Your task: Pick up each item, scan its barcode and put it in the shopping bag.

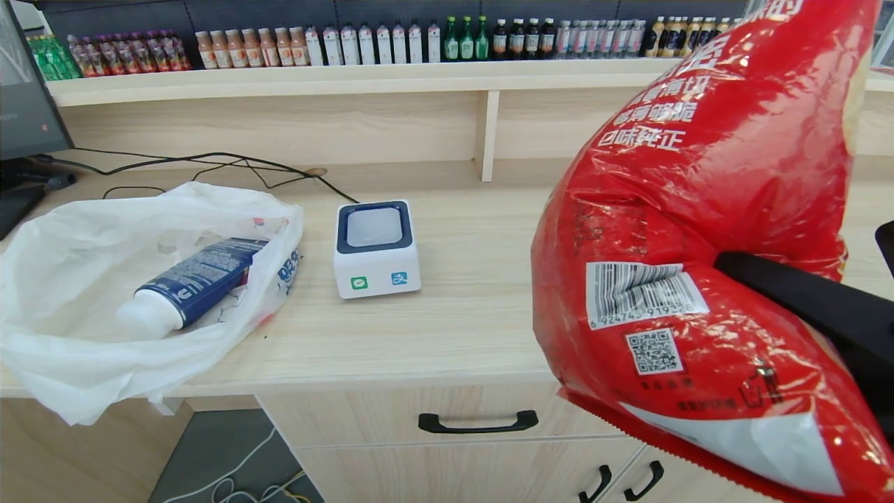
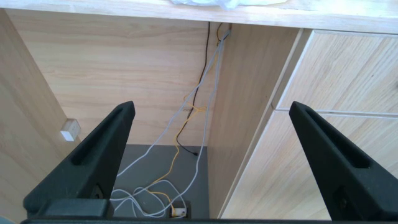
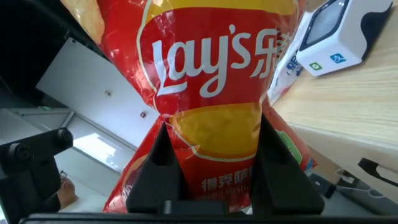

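A big red chip bag [image 1: 705,279] hangs close to the head camera at the right, its barcode [image 1: 639,293] facing me. My right gripper [image 3: 214,146] is shut on the chip bag [image 3: 211,74], pinching its middle; one black finger [image 1: 803,293] crosses the bag. The white barcode scanner [image 1: 376,248] stands mid-counter, left of the bag. The white shopping bag [image 1: 84,307] lies open at the counter's left with a blue and white tube [image 1: 188,286] inside. My left gripper [image 2: 211,155] is open below the counter, nothing between its fingers.
The wooden counter [image 1: 461,314] has drawers with black handles [image 1: 478,423] beneath. A monitor [image 1: 28,91] stands at the far left with black cables [image 1: 209,164] running behind the bag. A back shelf carries several bottles [image 1: 391,42]. Loose wires [image 2: 180,149] hang under the counter.
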